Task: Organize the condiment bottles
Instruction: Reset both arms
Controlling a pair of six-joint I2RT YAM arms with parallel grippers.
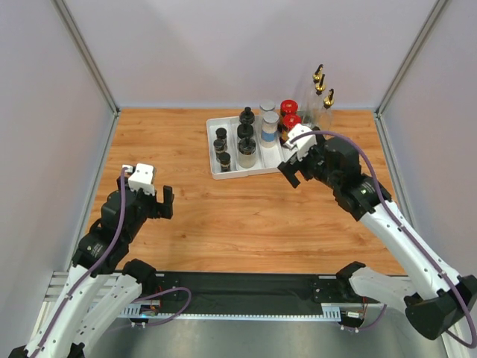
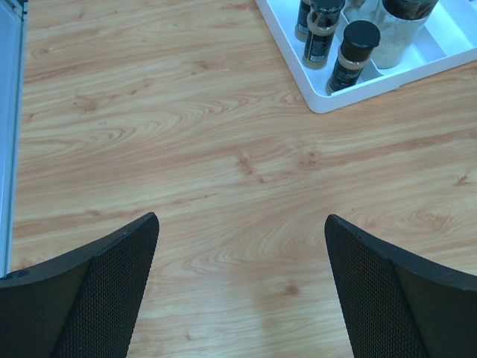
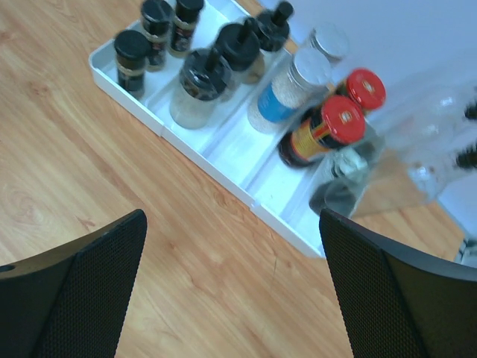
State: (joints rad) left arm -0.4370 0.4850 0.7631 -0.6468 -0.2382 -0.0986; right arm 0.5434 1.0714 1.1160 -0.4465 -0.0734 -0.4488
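Observation:
The condiment bottles stand in and beside a white divided tray [image 1: 215, 170] at the back of the table. In the tray are small black-lidded jars [image 1: 221, 146], medium black-lidded jars [image 1: 246, 134], grey-lidded clear jars [image 1: 270, 123] and red-capped amber jars [image 1: 289, 109]. Tall clear gold-spouted bottles [image 1: 320, 93] rise at the tray's right. My right gripper [image 1: 296, 173] hovers open and empty over the tray's near right corner [image 3: 298, 242]. The red-capped jars [image 3: 339, 123] and a blurred clear bottle [image 3: 346, 183] lie just ahead of it. My left gripper [image 1: 155, 207] is open and empty over bare wood, left of the tray [image 2: 320, 101].
Grey walls enclose the wooden table on three sides, with metal posts at the back corners. A black rail [image 1: 238, 287] with the arm bases runs along the near edge. Bare wood [image 1: 246, 216] spreads between the two grippers.

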